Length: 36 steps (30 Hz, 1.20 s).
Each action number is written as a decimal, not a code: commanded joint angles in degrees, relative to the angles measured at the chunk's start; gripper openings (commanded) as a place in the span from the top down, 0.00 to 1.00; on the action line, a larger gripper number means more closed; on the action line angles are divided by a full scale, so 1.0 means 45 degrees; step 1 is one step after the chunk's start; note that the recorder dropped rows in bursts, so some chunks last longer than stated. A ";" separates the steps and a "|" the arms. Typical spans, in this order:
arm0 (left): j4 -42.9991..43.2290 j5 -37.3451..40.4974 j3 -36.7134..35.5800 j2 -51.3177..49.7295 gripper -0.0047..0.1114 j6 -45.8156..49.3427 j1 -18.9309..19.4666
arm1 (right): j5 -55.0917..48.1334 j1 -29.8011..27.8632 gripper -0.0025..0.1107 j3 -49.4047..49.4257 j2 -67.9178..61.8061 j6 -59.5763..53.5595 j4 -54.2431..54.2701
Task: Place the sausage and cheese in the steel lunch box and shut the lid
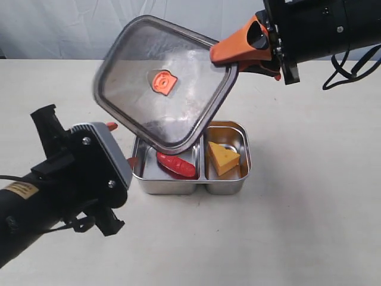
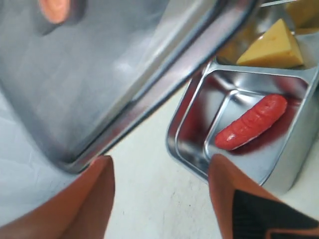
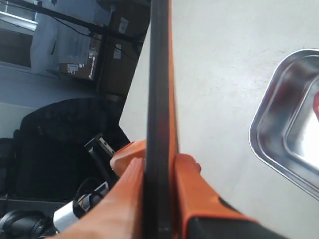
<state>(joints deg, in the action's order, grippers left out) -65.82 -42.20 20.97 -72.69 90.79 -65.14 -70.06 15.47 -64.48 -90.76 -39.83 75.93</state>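
Note:
The steel lunch box point(image 1: 190, 187) sits mid-table. The red sausage point(image 1: 176, 165) lies in its left compartment and the yellow cheese point(image 1: 223, 158) in its right one. The dark translucent lid point(image 1: 161, 83) hangs tilted above the box's left half, its low edge just over the sausage. My right gripper point(image 1: 229, 56) is shut on the lid's upper right corner; the right wrist view shows the lid point(image 3: 158, 74) edge-on between the orange fingers point(image 3: 194, 184). My left gripper point(image 2: 159, 162) is open and empty beside the box's left end, with the sausage point(image 2: 251, 122) and the cheese point(image 2: 273, 48) beyond it.
The beige tabletop point(image 1: 309, 226) spreads around the box, with a white backdrop behind it. In the right wrist view the table's edge point(image 3: 130, 89) drops off to a dark chair and stacked boxes. My left arm's body point(image 1: 59, 185) fills the lower left.

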 commanded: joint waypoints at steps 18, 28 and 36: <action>0.3126 0.0451 0.0021 0.0563 0.52 0.1845 0.0004 | 0.0021 -0.0192 0.99 -0.0070 0.0128 0.1123 0.0048; 0.2524 -0.0624 0.0021 -0.0277 0.52 0.3570 0.0004 | 0.0021 0.1035 0.99 -0.0070 0.0128 0.1464 -0.0422; 0.2661 -0.1197 0.0021 -0.0349 0.72 0.3625 0.0004 | 0.0021 0.1035 0.99 -0.0070 0.0128 0.1738 -0.0894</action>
<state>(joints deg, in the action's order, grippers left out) -54.34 -45.60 20.97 -73.87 107.15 -65.14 -68.77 20.01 -64.48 -90.76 -32.16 73.06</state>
